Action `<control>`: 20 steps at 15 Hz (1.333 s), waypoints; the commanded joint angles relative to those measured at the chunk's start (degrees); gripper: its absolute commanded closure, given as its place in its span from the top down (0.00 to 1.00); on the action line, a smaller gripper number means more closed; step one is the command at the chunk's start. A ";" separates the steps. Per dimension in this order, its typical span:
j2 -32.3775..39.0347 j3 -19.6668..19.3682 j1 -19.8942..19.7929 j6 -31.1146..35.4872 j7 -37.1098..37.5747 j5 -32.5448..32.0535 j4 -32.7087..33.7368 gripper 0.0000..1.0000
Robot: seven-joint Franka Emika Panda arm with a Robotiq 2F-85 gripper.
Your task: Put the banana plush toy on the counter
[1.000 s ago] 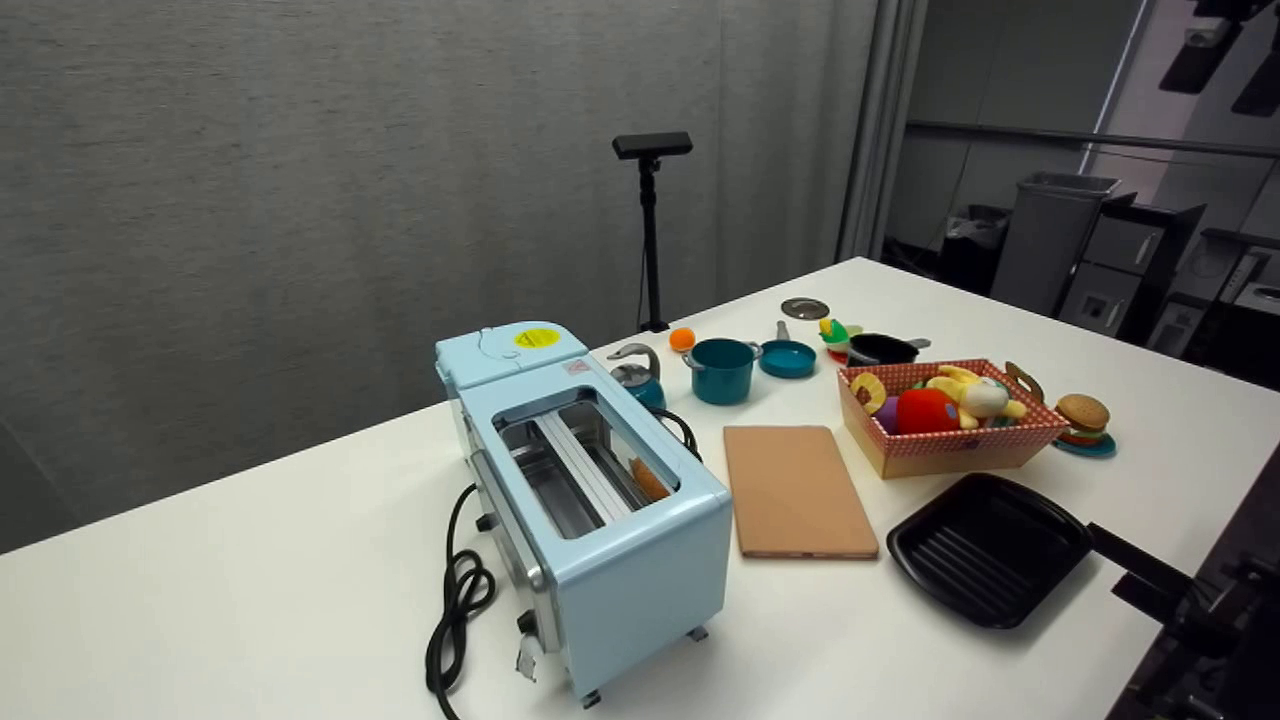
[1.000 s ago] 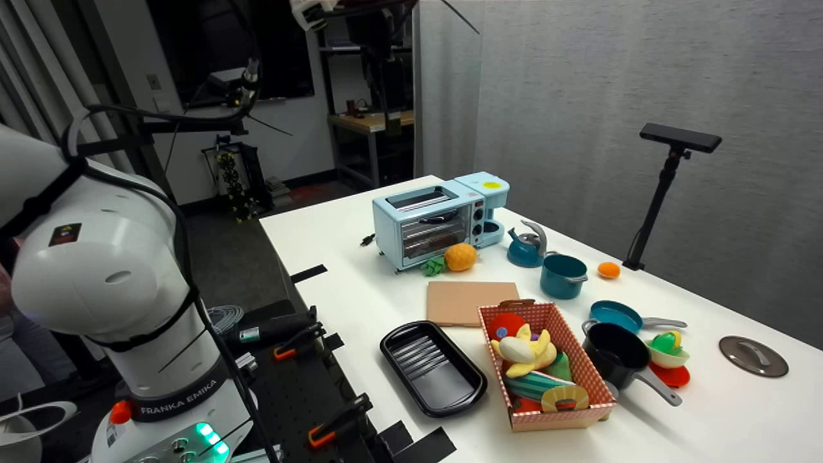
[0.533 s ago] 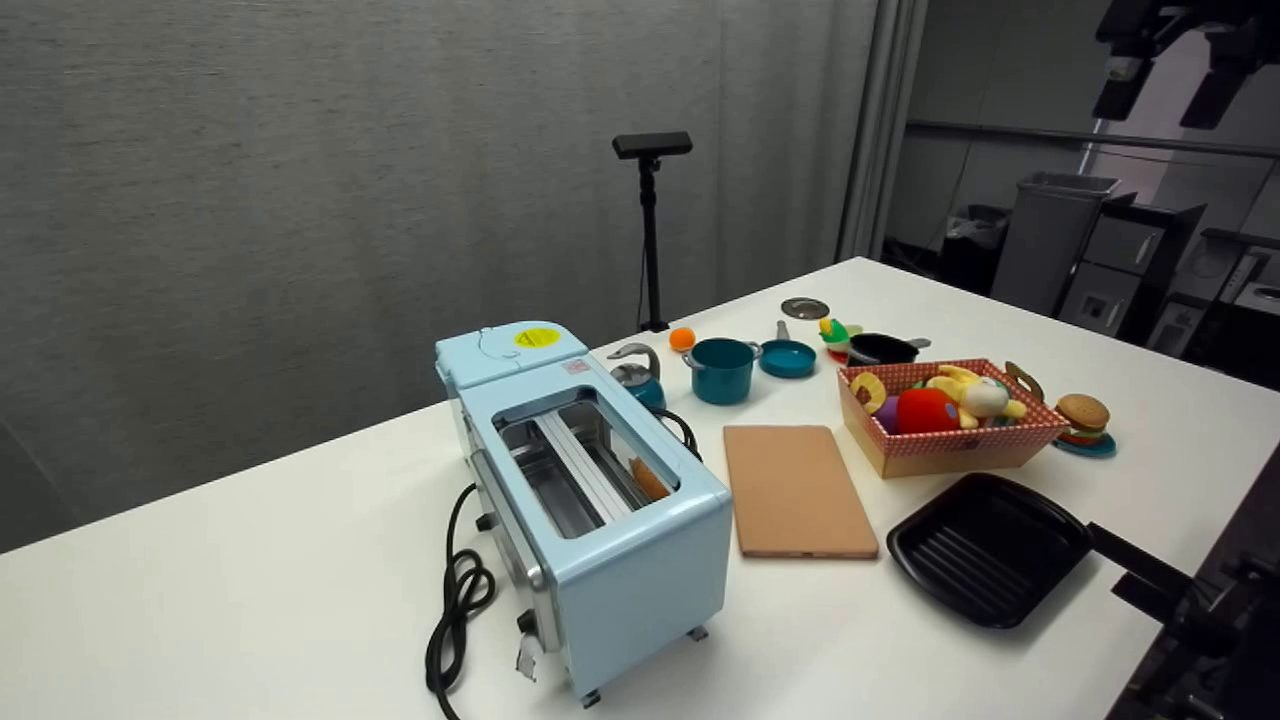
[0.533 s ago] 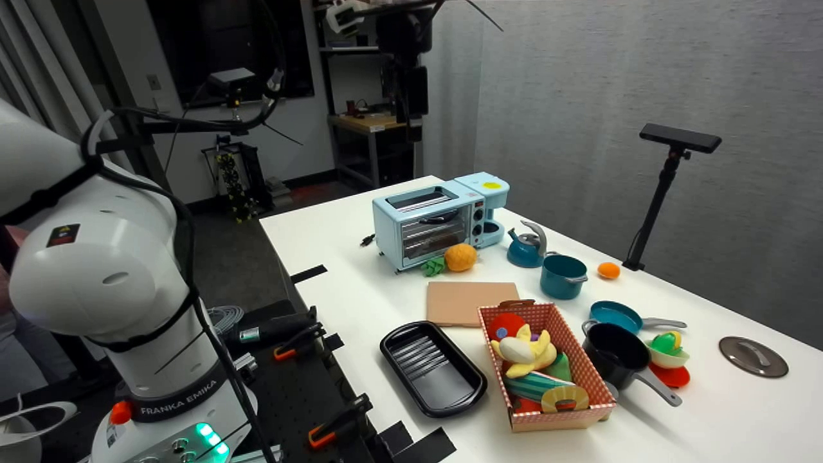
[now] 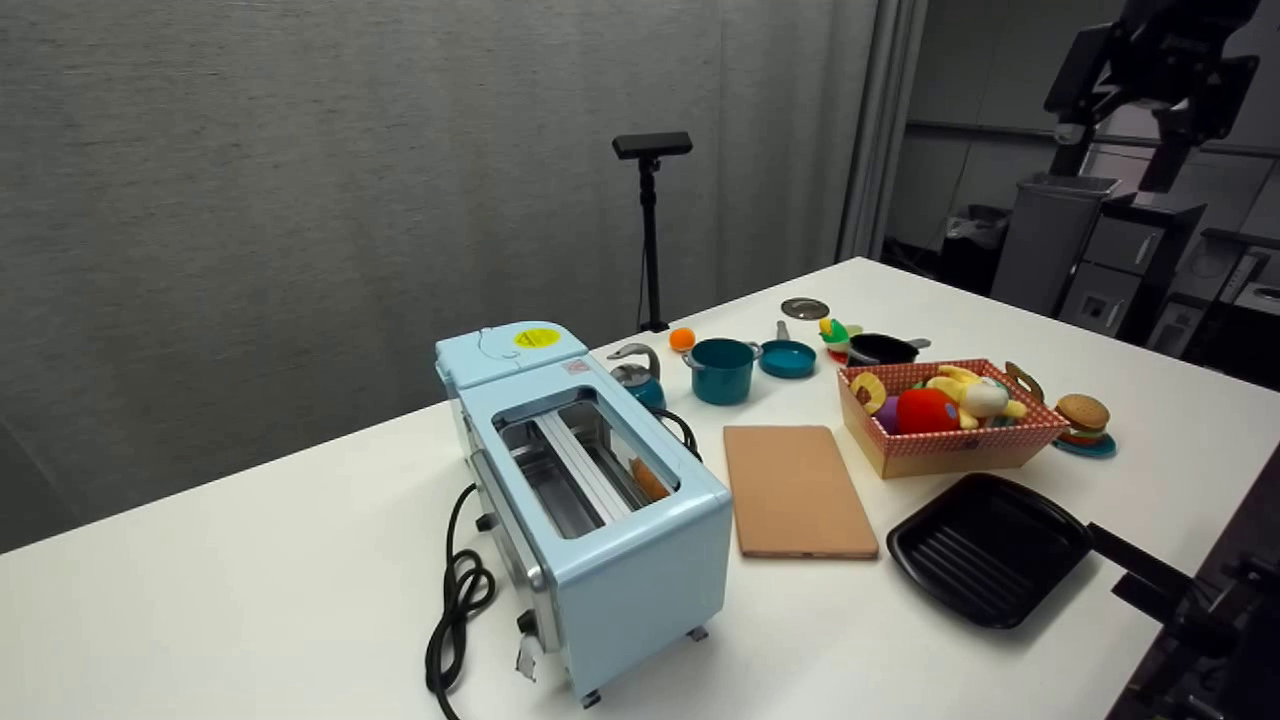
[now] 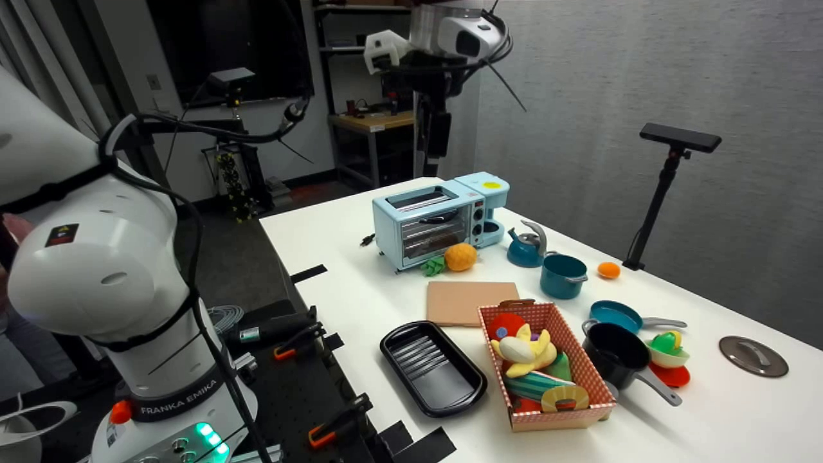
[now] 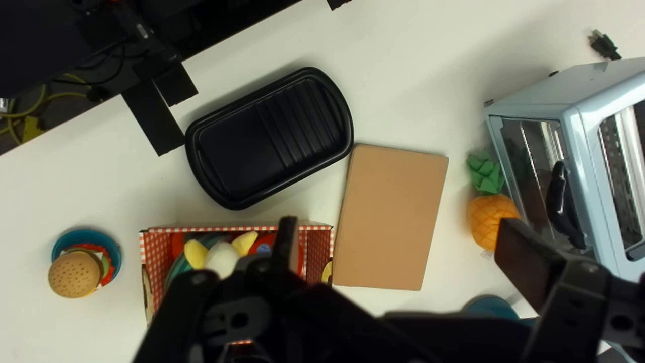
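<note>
The banana plush toy (image 5: 985, 397) is yellow with a pale middle. It lies on top of other toys in the red-checked basket in both exterior views (image 6: 524, 350). In the wrist view the banana plush toy (image 7: 221, 259) is partly hidden behind my gripper's left finger. The counter is the large white tabletop (image 5: 300, 560), also seen in the wrist view (image 7: 403, 85). My gripper (image 5: 1117, 165) is high above the counter, well apart from the basket. Its fingers are spread wide with nothing between them in the wrist view (image 7: 398, 242).
The checked basket (image 6: 582, 421) stands beside a black tray (image 6: 434, 370) and a tan board (image 6: 472, 302). A light blue toaster oven (image 5: 640, 570) has a pineapple toy (image 6: 461, 257) by it. Pots and pans (image 6: 617, 350) stand beyond the basket. A toy burger (image 5: 1083, 415) is near it.
My gripper has come down over the counter. It has moved left in an exterior view and right in the view showing the arm base. The banana plush toy and basket have not moved.
</note>
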 commanded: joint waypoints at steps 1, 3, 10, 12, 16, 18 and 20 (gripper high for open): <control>5.43 -2.11 -0.27 1.30 -2.36 4.56 2.10 1.00; 7.99 -2.78 -0.35 1.93 -3.17 5.89 2.71 1.00; 14.46 -2.96 -1.82 11.15 -0.55 2.07 4.62 1.00; 15.97 -3.12 -2.21 13.18 0.05 1.32 5.08 1.00; 18.56 -3.98 -3.11 17.57 0.80 1.57 5.17 1.00; 19.66 -4.64 -3.43 19.61 0.91 2.02 5.05 1.00; 20.73 -5.20 -3.74 21.71 1.28 2.04 4.96 1.00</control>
